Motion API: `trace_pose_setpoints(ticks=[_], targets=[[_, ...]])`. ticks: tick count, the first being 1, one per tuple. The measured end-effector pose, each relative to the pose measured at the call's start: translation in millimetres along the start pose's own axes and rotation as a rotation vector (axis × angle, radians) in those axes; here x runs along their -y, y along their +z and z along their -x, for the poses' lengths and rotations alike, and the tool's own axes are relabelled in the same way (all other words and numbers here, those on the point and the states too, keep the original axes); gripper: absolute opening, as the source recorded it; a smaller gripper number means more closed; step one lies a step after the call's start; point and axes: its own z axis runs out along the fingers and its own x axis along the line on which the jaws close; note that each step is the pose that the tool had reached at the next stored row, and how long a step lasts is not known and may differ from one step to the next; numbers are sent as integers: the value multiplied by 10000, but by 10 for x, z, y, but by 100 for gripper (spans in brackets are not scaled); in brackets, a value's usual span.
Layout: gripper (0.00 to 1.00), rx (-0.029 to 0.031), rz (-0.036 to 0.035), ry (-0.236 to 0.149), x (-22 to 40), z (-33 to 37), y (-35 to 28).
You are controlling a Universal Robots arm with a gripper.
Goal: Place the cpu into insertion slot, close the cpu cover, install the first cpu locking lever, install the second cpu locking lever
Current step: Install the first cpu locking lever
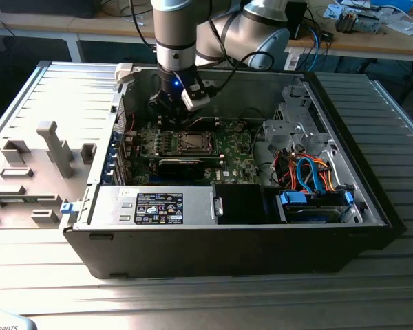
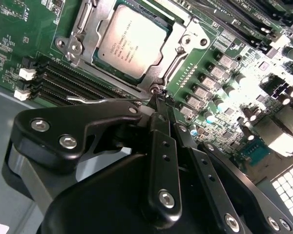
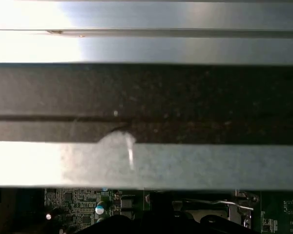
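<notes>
1. In the exterior view the claw [image 1: 171, 103] hangs inside the open computer case [image 1: 330, 237], over the far edge of the green circuit board [image 1: 230, 148]; its tips are lost in dark clutter there.
2. The second wrist view goes close: the claw [image 2: 158, 103] has its fingers [image 2: 161, 146] pressed together, tips right at a corner of the socket frame, beside a thin wire lever [image 2: 95, 101].
3. The cpu [image 2: 131, 41] lies flat in the insertion slot [image 2: 100, 69], silver top up, with the cpu cover [image 2: 183, 41] down around it.
4. In the exterior view the cpu [image 1: 192, 142] is a small grey square mid-board.
5. The first wrist view mostly catches the case wall [image 3: 146, 102], with a strip of board beneath.
</notes>
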Motion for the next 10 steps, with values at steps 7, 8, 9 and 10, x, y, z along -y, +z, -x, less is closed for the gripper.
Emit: trace_pose_setpoints(ticks=[7, 8, 9, 10], targets=[[11, -3, 212, -145, -22, 45, 13], [11, -5, 213, -149, -22, 65, 14], [11, -7, 214, -155, -22, 83, 15], [11, -8, 218, -163, -22, 99, 18]])
